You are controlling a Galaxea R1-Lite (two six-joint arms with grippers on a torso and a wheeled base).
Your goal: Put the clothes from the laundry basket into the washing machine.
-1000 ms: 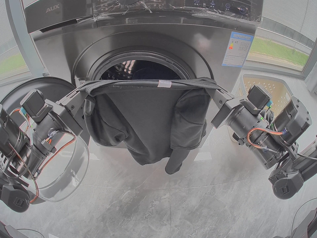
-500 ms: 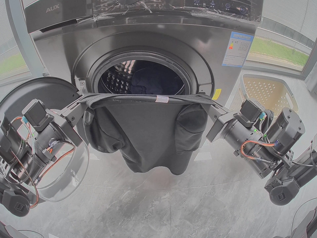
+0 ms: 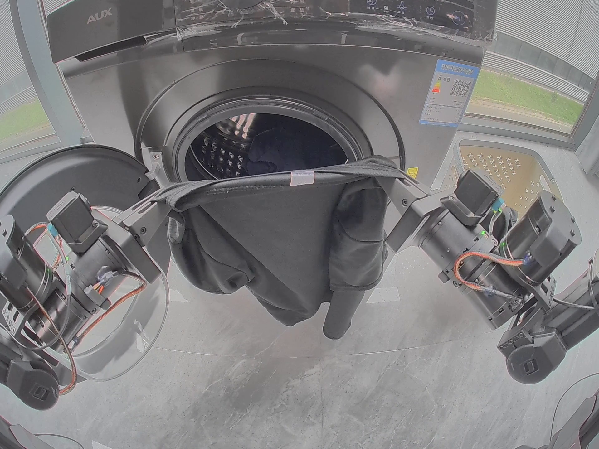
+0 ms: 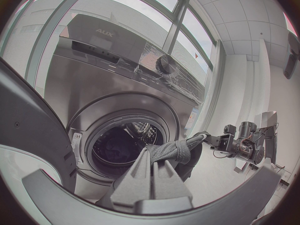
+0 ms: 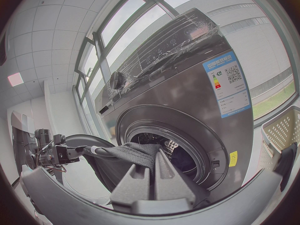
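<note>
A: Grippers?
B: Both clamped. The left gripper (image 3: 157, 202) pinches one end of the black garment (image 3: 274, 238), and the right gripper (image 3: 397, 186) grips the other end, a bit higher.
A: Garment position?
B: Stretched between them, hanging in front of the washing machine (image 3: 268, 57) mouth. The door (image 3: 75, 176) is swung open on the left. The laundry basket (image 3: 521, 173) is on the floor to the machine's right.
A: The drum (image 3: 249, 148)?
B: Something dark inside, possibly cloth; too dim to tell.
</note>
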